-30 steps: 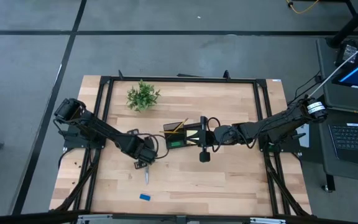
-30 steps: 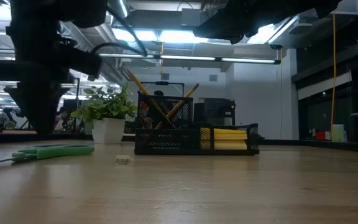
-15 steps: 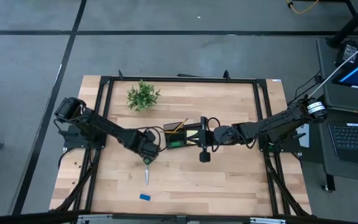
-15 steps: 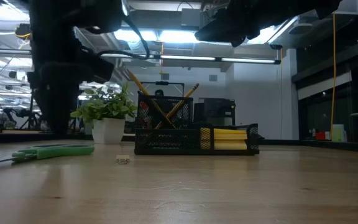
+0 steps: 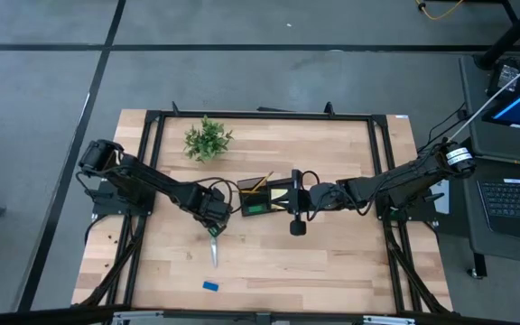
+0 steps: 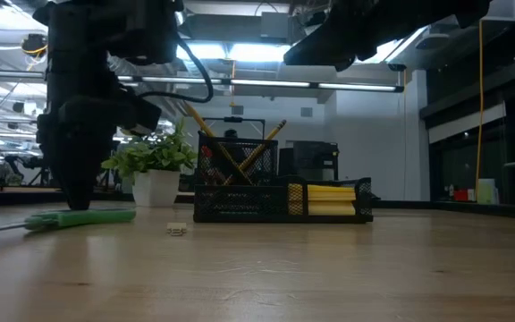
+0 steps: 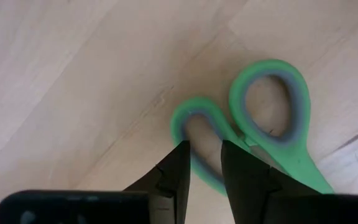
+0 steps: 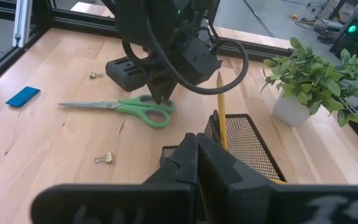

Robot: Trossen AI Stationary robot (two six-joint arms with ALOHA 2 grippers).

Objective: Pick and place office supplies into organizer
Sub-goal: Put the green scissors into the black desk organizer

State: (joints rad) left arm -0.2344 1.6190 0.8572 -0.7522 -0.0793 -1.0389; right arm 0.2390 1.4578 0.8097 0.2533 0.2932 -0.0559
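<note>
The green-handled scissors [image 5: 212, 239] lie flat on the wooden surface [image 5: 332, 262], handles toward the far side and closed blades pointing to the near edge, left of centre. The black mesh organizer [image 5: 264, 196] stands at the middle, yellow pencils [image 6: 231, 156] leaning crossed in its left cup and a yellow sticky-note pad [image 6: 332, 199] in its right compartment. A small blue block [image 5: 210, 286] lies flat near the front edge.

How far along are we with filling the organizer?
Done: yellow pencils and sticky-note pad sit in the organizer. In hand: the left end effector straddles one handle loop of the green scissors, not yet lifted. Left: scissors, blue block. The right end effector waits shut above the organizer.
</note>
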